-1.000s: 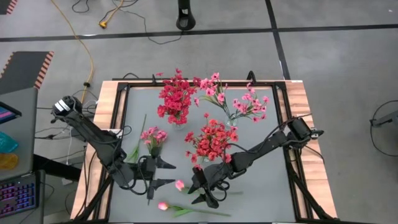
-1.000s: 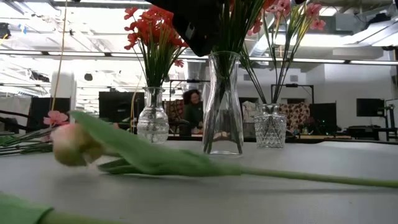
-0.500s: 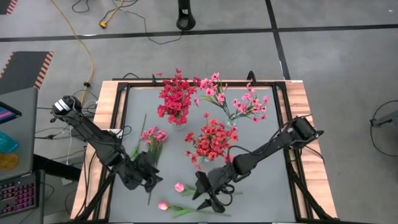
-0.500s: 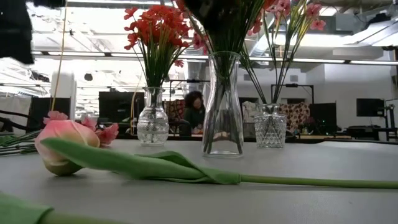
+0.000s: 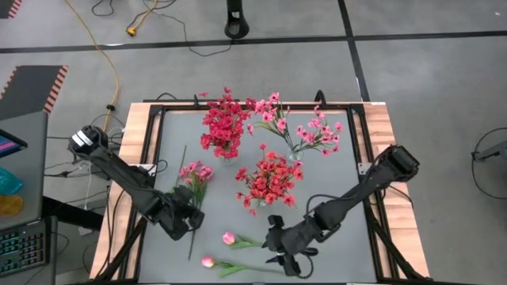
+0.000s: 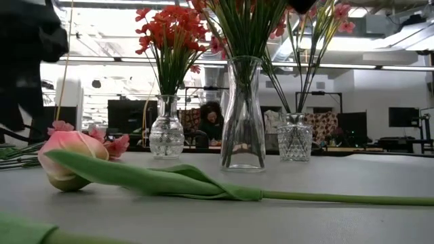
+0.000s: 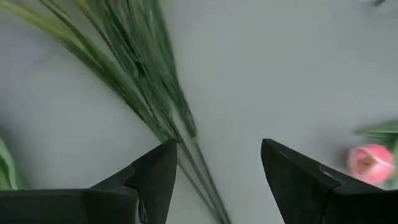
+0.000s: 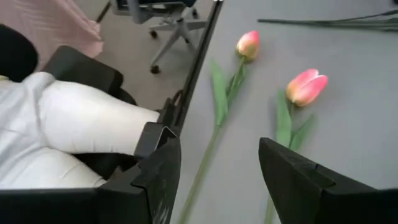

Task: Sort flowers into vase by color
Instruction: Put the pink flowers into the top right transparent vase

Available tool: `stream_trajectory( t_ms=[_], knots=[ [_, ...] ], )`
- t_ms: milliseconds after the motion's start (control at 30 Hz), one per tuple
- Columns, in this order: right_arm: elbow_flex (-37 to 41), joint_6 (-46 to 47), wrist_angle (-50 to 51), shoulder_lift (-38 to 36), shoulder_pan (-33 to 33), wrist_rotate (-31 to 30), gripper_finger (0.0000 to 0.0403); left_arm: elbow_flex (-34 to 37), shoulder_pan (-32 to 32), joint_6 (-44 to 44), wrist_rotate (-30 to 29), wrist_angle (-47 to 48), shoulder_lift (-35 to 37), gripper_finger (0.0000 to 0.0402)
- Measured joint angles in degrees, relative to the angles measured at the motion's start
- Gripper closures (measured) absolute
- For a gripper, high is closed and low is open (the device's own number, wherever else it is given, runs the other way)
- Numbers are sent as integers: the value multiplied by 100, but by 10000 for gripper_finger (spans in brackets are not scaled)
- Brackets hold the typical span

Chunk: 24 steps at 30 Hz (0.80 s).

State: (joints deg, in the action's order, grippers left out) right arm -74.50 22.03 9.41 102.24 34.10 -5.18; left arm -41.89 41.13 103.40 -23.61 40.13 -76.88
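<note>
The left gripper (image 7: 214,180) stands with jaws apart over the stems of a loose pink spray (image 5: 195,172) lying at the table's (image 5: 333,229) 9 o'clock side; the stems (image 7: 155,93) run up between the fingers, holding nothing. The right gripper (image 5: 289,257), at the table's 6 o'clock edge, is likewise spread and empty. Two tulips lie just beside it toward 9 o'clock: one tulip (image 5: 229,237) nearer the centre, the other tulip (image 5: 207,261) at the edge.

Three vases stand toward 12 o'clock: a crimson bunch (image 5: 223,123), a red bunch (image 5: 269,178) at the centre, and a light pink bunch (image 5: 305,131) toward 1 o'clock. From above, blossoms hide the vases.

In the low view a dark arm part is cut off at 10 o'clock, and a person (image 6: 211,122) sits far behind the vases. The right wrist view shows a chair (image 8: 168,18) and a white-clad leg (image 8: 81,118) off the table.
</note>
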Motion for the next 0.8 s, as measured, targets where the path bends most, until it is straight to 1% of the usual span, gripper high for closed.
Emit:
stream_trajectory(
  t_ms=[100,233,400,467,600,700,800],
  knots=[
    [0,1,129,-106,144,-366,159,-2,-112,0,131,-39,-298,181],
    [0,3,156,-321,306,-597,159,-2,-251,95,345,-30,-666,181],
    [-2,4,264,-512,494,-1045,159,-2,-394,102,359,-21,-1068,181],
    [-2,2,266,-570,539,-1160,159,-22,-458,77,340,-30,-1213,181],
    [-2,1,256,-609,561,-1193,159,-64,-546,-68,344,-5,-1441,183],
    [-2,4,260,-609,560,-1192,159,-114,-552,-173,338,28,-1484,201],
    [-2,2,248,-609,558,-1192,159,-206,-554,-276,298,133,-1478,237]
  ],
)
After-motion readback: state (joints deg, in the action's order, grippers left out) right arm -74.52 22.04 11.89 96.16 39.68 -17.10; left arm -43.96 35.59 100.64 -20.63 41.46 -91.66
